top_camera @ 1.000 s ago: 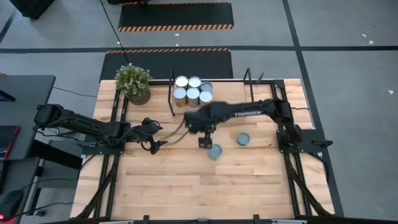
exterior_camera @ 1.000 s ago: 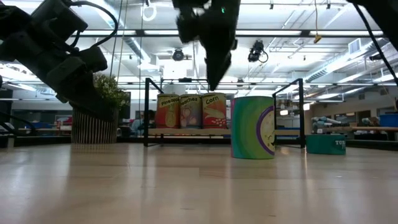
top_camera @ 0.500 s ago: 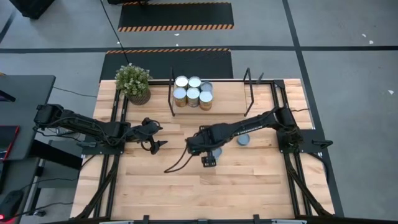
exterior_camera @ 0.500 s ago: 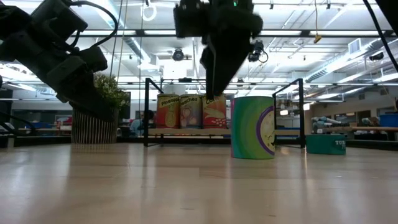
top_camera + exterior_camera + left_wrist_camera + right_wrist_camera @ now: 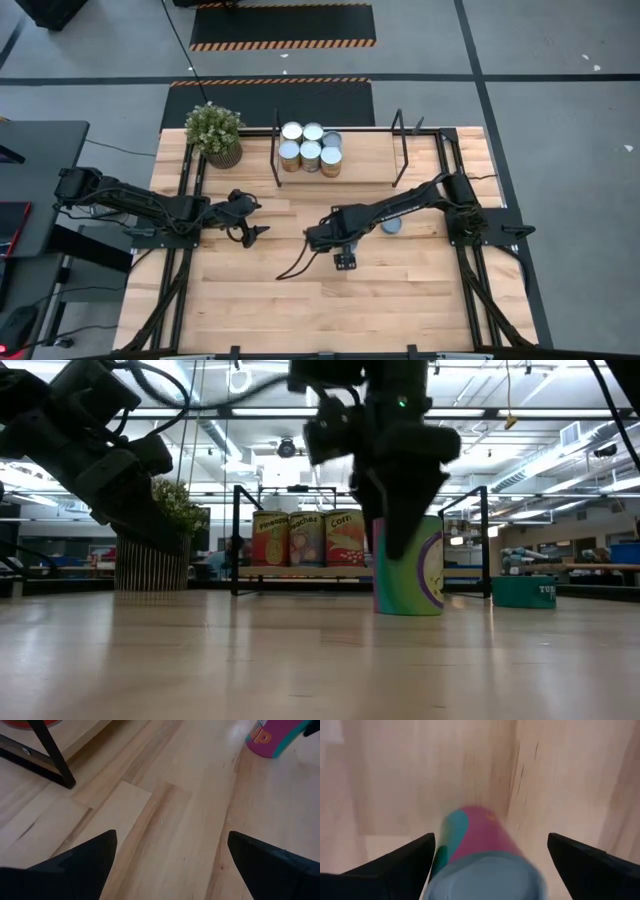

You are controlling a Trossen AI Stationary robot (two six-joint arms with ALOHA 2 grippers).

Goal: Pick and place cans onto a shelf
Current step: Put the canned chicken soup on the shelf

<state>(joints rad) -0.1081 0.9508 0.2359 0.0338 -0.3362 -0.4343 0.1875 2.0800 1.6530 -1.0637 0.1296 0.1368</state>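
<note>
A can with a teal and magenta label [image 5: 475,835] stands upright on the table, also in the low view [image 5: 428,575]. My right gripper [image 5: 491,839] is open above it, one finger on each side of its silvery top, touching nothing; it hides the can in the high view [image 5: 345,258]. Several cans [image 5: 310,148] stand on the shelf [image 5: 360,152] between black frames. A low teal can [image 5: 392,227] sits to the right. My left gripper [image 5: 248,230] is open and empty at the table's left.
A potted plant [image 5: 214,132] stands at the far left corner, beside the shelf's left frame [image 5: 276,150]. The right frame [image 5: 399,148] stands far of my right arm. Bare wood lies along the table's near edge [image 5: 330,310].
My right gripper has gone from near the shelf toward the table's near edge and down, ending over the standing teal and magenta can. The cans have stayed where they were.
</note>
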